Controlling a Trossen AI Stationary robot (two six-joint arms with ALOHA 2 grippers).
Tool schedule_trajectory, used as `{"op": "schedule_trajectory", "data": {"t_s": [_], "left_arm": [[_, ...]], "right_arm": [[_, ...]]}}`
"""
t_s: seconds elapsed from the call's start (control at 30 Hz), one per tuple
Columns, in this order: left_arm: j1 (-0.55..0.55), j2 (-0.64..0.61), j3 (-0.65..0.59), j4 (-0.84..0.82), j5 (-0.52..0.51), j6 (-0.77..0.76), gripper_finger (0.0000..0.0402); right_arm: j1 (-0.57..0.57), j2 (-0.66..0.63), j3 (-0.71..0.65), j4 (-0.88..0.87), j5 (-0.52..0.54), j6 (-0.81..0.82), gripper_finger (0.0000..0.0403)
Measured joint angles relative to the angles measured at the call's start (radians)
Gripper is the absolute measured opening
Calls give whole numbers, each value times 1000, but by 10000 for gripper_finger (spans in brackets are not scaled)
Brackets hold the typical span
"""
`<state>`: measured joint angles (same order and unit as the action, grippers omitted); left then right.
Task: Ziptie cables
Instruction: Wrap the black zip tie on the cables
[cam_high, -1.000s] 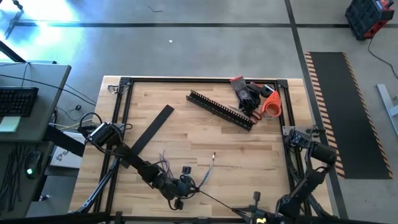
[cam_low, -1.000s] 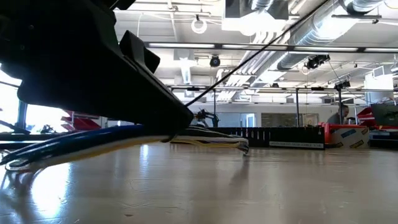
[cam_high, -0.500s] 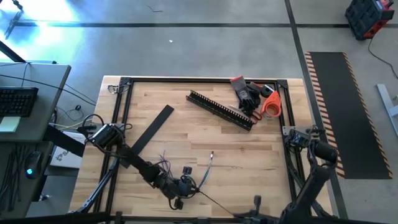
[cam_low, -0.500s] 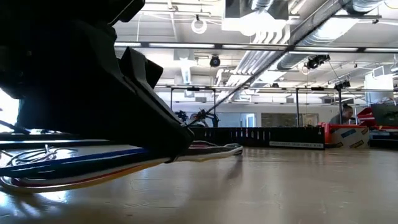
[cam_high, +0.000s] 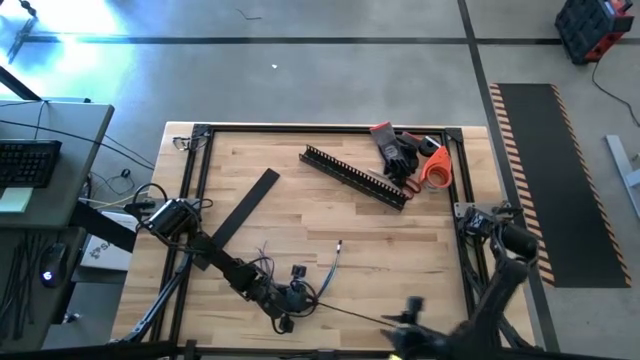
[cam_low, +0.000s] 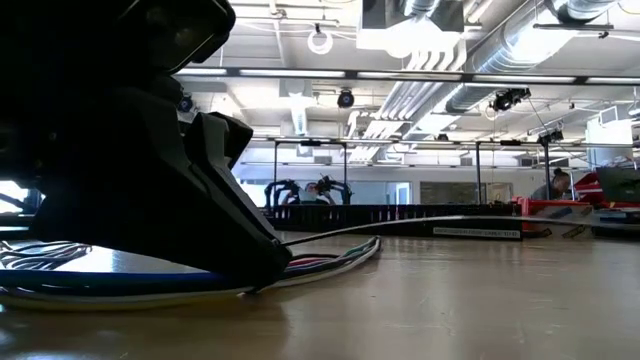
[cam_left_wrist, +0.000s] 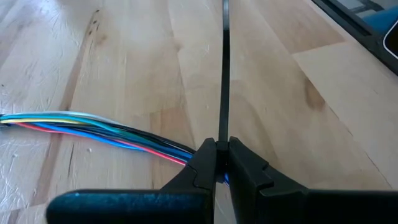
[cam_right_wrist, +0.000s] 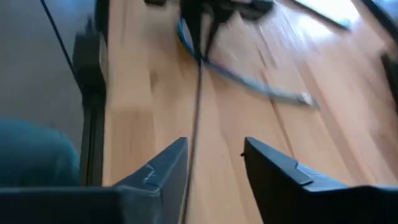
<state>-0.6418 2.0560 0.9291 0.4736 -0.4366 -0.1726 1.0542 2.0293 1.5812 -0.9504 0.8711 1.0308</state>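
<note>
The left end effector (cam_left_wrist: 222, 163) sits low at the near edge of the counter (cam_high: 400, 225). Its fingers are pinched closed on a thin black strap (cam_left_wrist: 224, 68) that runs straight away from it. In the low view its dark body hides part of the bundle. The cables lie flat on the wood, thin lines of blue, red, yellow, white and black. The right end effector (cam_right_wrist: 214, 162) is blurry near the counter's front edge, fingers apart, with the strap between them.
</note>
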Motion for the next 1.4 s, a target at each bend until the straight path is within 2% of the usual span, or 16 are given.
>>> {"op": "schedule_trajectory", "data": {"t_s": [0.13, 0.23, 0.3, 0.37, 0.5, 0.8, 1.2, 1.3, 1.4], "left_arm": [[0, 0, 0, 0, 3, -9, 6], [0, 0, 0, 1, 4, -10, 6], [0, 0, 1, 1, 5, -16, 6], [0, 0, 1, 12, 5, -17, 6], [1, 1, 0, 33, 7, -17, 6], [1, 1, 0, 42, -20, -34, 6], [1, 1, 0, 46, -25, -35, 6], [1, 1, 1, 47, -37, -33, 19], [0, 1, 1, 49, -32, -11, 53]], "right_arm": [[-102, 0, -151, 512, -18, -342, 168], [-180, 12, -286, 922, -85, -557, 173], [-233, 30, -355, 1104, -150, -637, 173], [-277, 51, -393, 1204, -200, -671, 170], [-326, 96, -399, 1208, -218, -673, 162], [-349, 159, -399, 1244, -189, -647, 130], [-349, 160, -399, 1265, -164, -627, 43], [-349, 160, -399, 1256, -156, -620, 9], [-349, 160, -399, 1241, -147, -600, 7]]}}
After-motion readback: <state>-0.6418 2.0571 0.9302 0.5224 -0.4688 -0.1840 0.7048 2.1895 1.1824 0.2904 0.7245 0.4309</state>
